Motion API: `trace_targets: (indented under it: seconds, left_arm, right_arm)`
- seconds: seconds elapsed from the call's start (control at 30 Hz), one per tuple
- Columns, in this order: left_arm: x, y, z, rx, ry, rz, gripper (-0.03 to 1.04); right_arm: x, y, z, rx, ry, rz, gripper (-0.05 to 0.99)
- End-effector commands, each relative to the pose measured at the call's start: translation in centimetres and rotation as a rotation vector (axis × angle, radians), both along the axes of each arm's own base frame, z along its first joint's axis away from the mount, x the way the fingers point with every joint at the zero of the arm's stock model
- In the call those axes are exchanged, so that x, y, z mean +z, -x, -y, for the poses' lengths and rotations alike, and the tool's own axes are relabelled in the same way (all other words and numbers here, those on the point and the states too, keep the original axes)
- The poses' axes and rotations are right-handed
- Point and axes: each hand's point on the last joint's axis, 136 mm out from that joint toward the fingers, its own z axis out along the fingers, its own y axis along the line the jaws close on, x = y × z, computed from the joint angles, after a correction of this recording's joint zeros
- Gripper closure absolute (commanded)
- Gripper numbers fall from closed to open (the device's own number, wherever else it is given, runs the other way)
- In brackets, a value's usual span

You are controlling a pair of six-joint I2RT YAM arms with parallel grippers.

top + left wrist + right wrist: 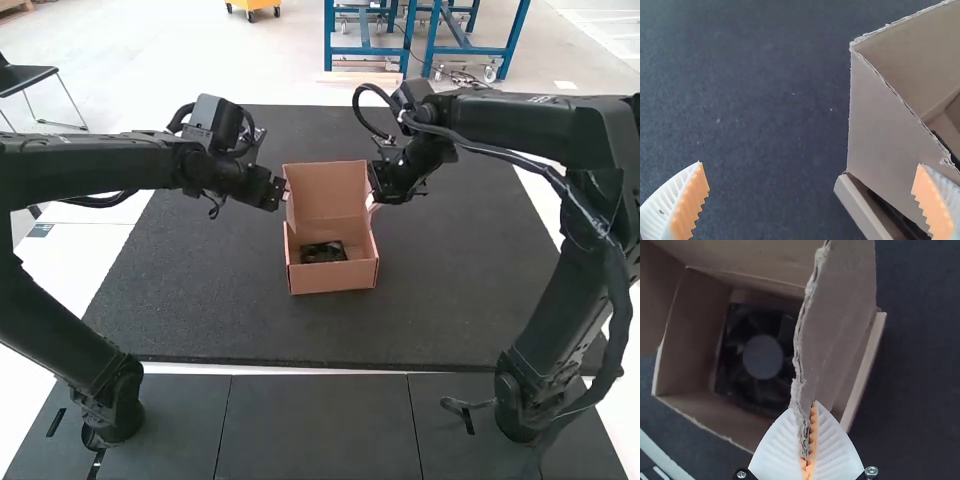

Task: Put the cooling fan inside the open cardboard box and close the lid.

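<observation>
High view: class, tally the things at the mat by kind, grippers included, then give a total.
cardboard box: 1
cooling fan: 1
grippers: 2, the left gripper and the right gripper
Total: 4

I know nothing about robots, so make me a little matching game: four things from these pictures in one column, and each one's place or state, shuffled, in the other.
Things:
1. cooling fan
2. left gripper
3. right gripper
4. lid

Places or states:
A. standing upright
B. open, fingers wide apart
C. lying inside the cardboard box
D. shut on a side flap

Pairs: 1-C, 2-B, 3-D, 4-A
</observation>
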Motion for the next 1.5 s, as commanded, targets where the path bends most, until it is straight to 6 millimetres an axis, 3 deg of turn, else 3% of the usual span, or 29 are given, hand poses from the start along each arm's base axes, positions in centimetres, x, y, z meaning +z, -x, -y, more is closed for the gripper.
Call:
trace_targets:
  seconds: [0.0, 0.43, 0.77, 1.07, 1.47]
  left_arm:
    - [1.6, 0.4, 0.6, -0.028, 0.017, 0.040, 0.05]
    - [-0.3, 1.8, 0.2, -0.035, -0.008, -0.007, 0.05]
    - [-0.4, 2.1, 0.0, -0.035, -0.009, -0.011, 0.05]
    - [-0.9, 2.6, -0.2, -0.037, -0.015, -0.018, 0.05]
    - [-1.3, 3.6, 0.6, -0.072, -0.010, -0.031, 0.05]
  right_arm:
    - [0.7, 1.2, -0.6, 0.038, -0.025, -0.004, 0.95]
    - [1.0, 2.9, -0.5, 0.053, -0.039, -0.056, 0.95]
    - [0.8, 4.1, -0.7, 0.070, -0.046, -0.104, 0.95]
    - [0.1, 5.5, -0.9, 0.093, -0.033, -0.147, 0.95]
    - [-1.5, 6.4, 0.3, 0.099, 0.031, -0.174, 0.95]
